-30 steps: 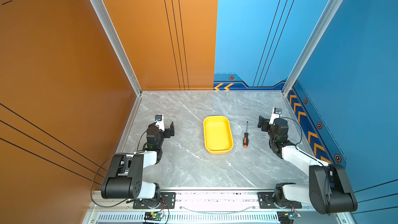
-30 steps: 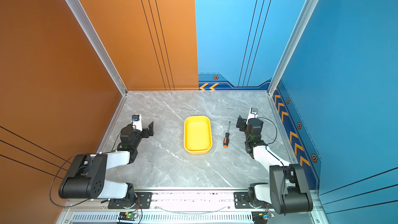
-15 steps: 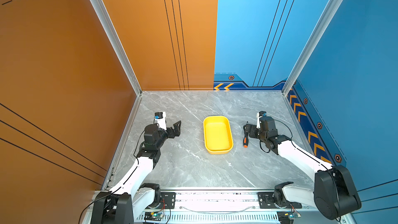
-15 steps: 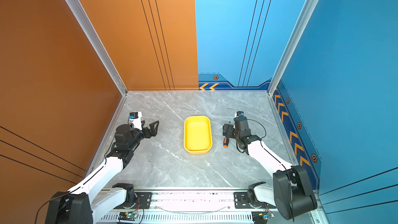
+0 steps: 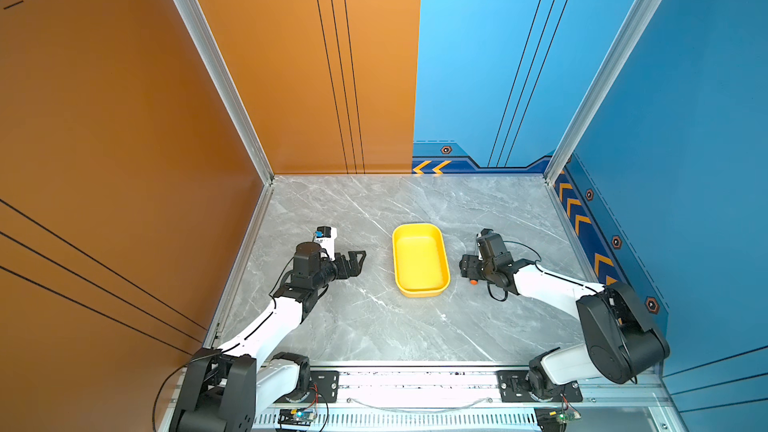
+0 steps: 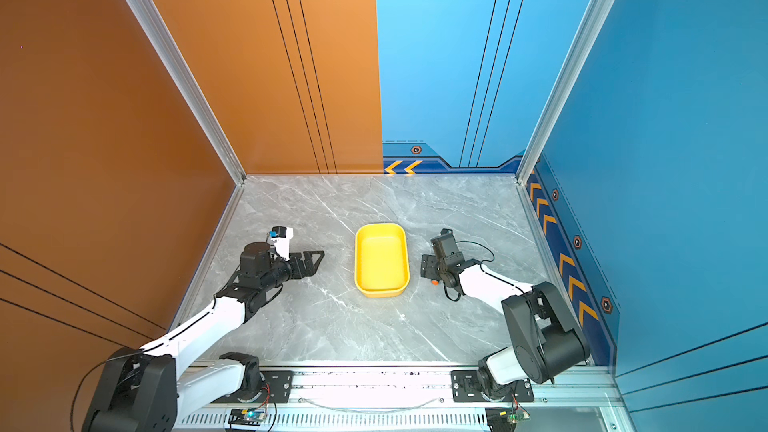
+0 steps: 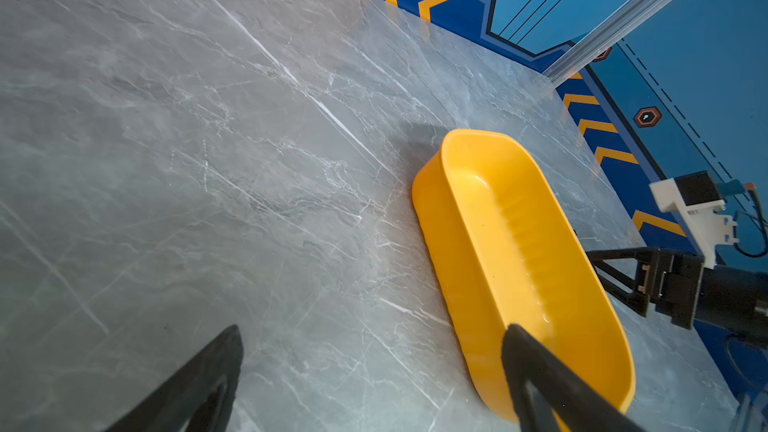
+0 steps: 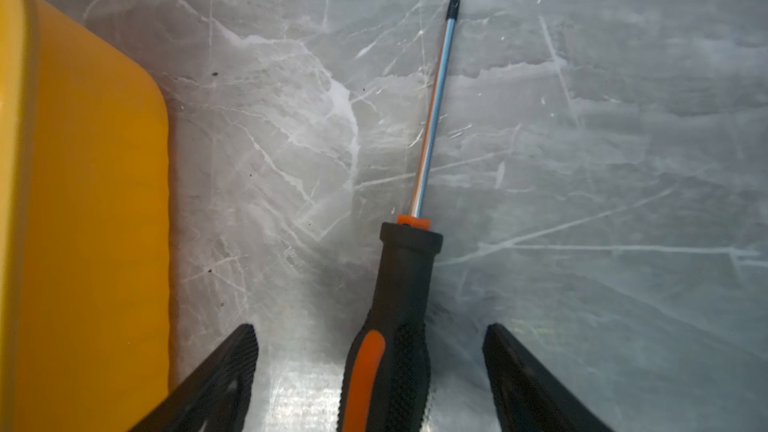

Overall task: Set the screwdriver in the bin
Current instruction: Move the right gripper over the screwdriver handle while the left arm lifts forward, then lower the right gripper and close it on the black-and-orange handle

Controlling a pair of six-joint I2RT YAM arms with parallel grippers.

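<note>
The screwdriver (image 8: 401, 297) lies flat on the grey marble table, black handle with an orange inlay, its thin shaft pointing away from the wrist. My right gripper (image 8: 370, 328) is open and straddles the handle, with a gap on each side. In both top views the right gripper (image 5: 468, 268) (image 6: 430, 268) hides most of the tool, and only its orange end (image 5: 473, 281) pokes out. The empty yellow bin (image 5: 419, 259) (image 6: 381, 259) (image 8: 83, 201) sits just left of it. My left gripper (image 5: 357, 259) (image 7: 374, 328) is open and empty, a short way left of the bin (image 7: 519, 243).
An orange wall (image 5: 124, 160) closes the left side, and a blue wall closes the right; the back wall is half orange, half blue. A metal rail (image 5: 415, 380) with both arm bases runs along the front edge. A black cable loop (image 5: 496, 295) hangs off the right wrist.
My right gripper swung left from the table's right side and came down over the screwdriver. The left arm stretched out, carrying its gripper right toward the bin.
</note>
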